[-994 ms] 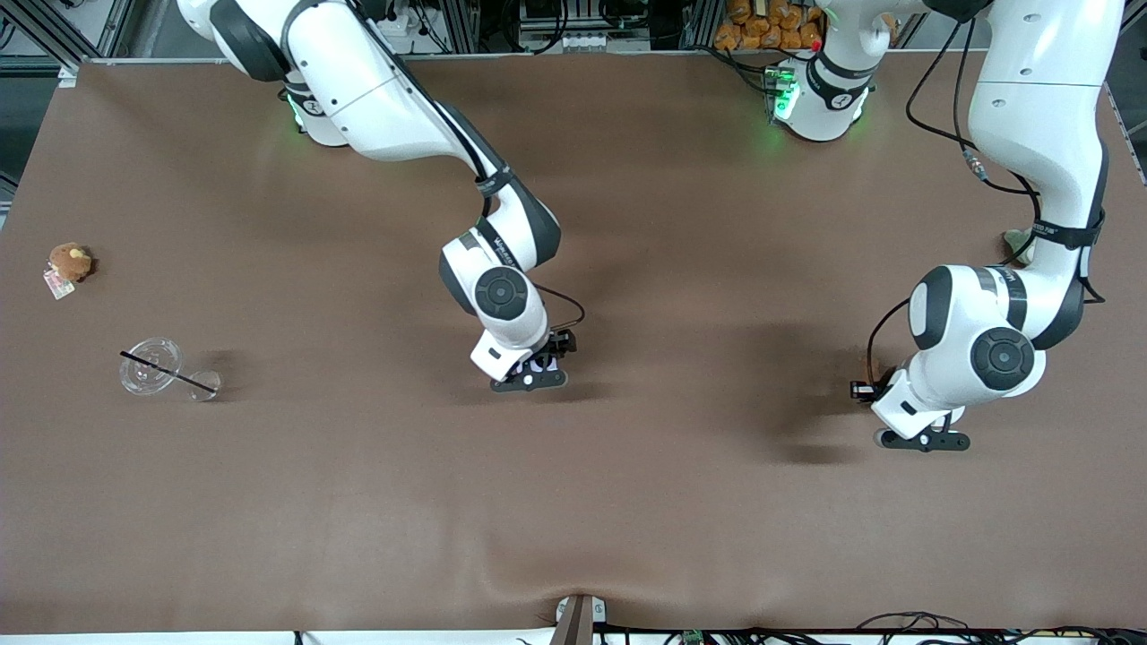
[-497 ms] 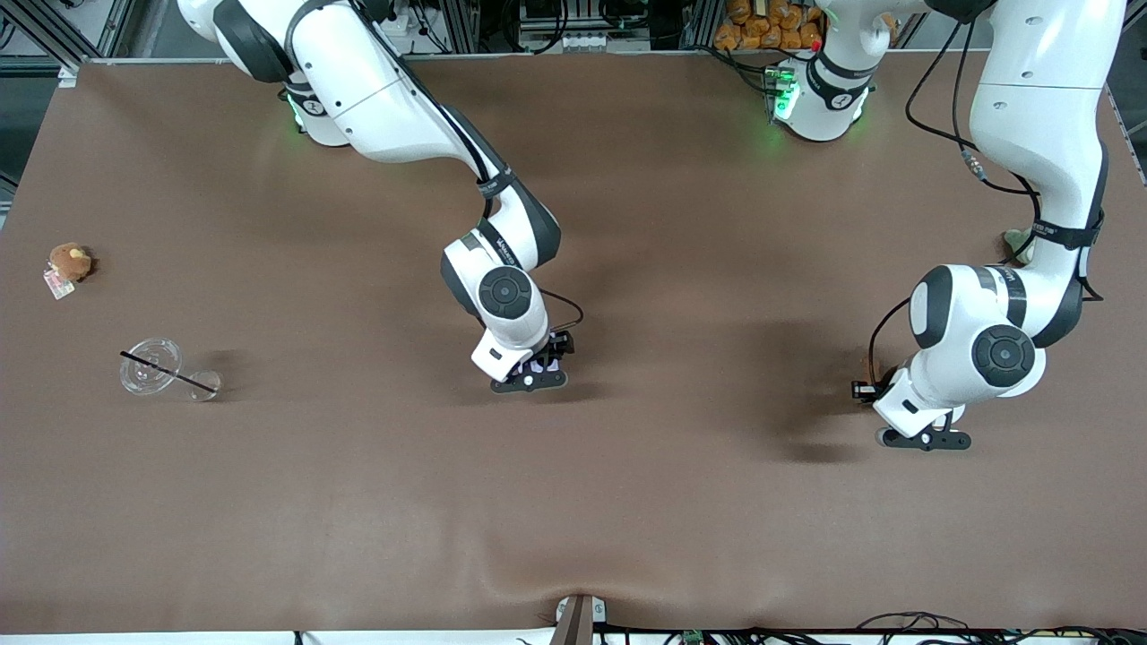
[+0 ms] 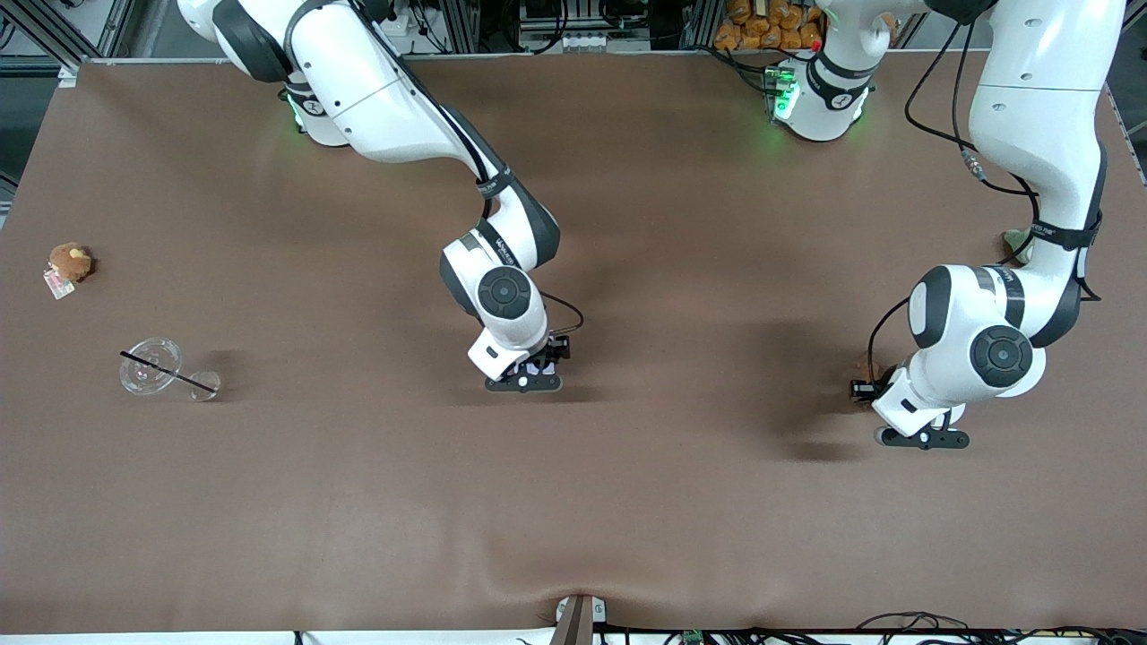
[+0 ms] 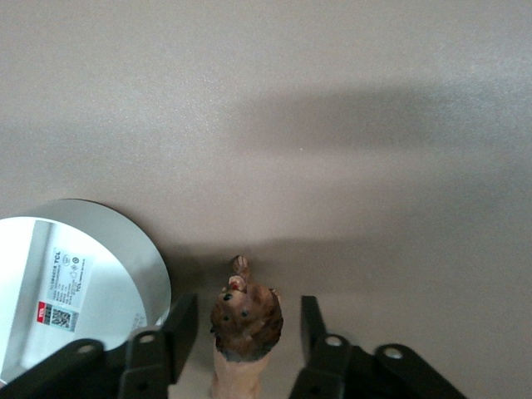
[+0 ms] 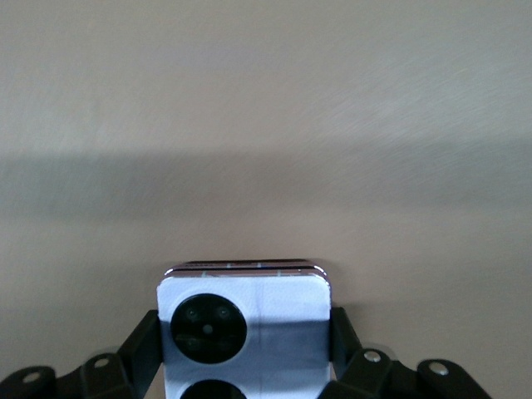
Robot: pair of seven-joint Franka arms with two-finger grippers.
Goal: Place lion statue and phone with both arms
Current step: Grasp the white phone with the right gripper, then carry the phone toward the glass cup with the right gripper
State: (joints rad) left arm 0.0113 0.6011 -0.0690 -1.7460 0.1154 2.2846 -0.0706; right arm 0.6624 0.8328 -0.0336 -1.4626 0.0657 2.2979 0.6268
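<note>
Right claw [image 3: 527, 380] with phone [image 3: 540, 365] clamped between fingers: shifted slightly toward right arm's end of table and toward robot bases over last second; right wrist and forearm moved with it. Left claw [image 3: 923, 438] with lion [image 4: 243, 320] between fingers: crept slightly toward robot bases, shadow on table [image 3: 627, 502] following. Both shifts small, about equal.
</note>
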